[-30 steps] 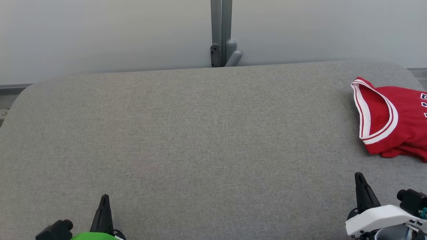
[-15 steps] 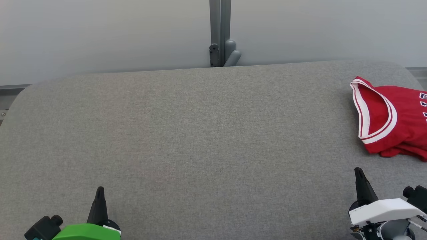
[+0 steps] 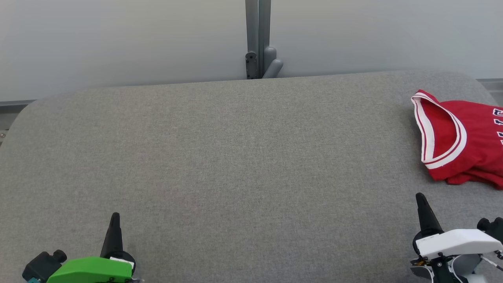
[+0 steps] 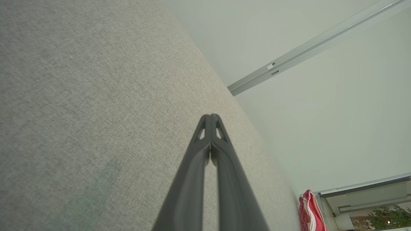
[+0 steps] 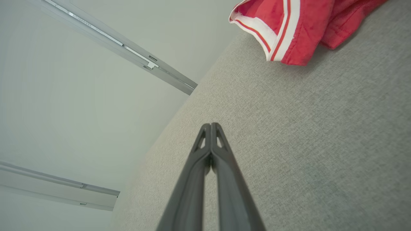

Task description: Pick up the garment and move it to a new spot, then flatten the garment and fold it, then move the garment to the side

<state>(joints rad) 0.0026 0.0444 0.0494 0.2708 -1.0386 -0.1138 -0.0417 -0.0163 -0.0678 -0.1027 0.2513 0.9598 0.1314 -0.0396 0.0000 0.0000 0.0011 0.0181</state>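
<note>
The left claw (image 3: 114, 217) is pointing forward at the near left of the grey fabric counter (image 3: 243, 157), its two dark fingers pressing together to a single tip and gripping nothing. The right claw (image 3: 421, 197) is sitting at the near right, likewise pinched tight and empty. The garment (image 3: 458, 137), red with white-and-red trim, is lying crumpled at the far right of the counter, near the right claw but apart from it, and is running off the picture's edge. Dark marks on it are possibly lettering. A grey post (image 3: 258, 39) is standing behind the counter.
</note>
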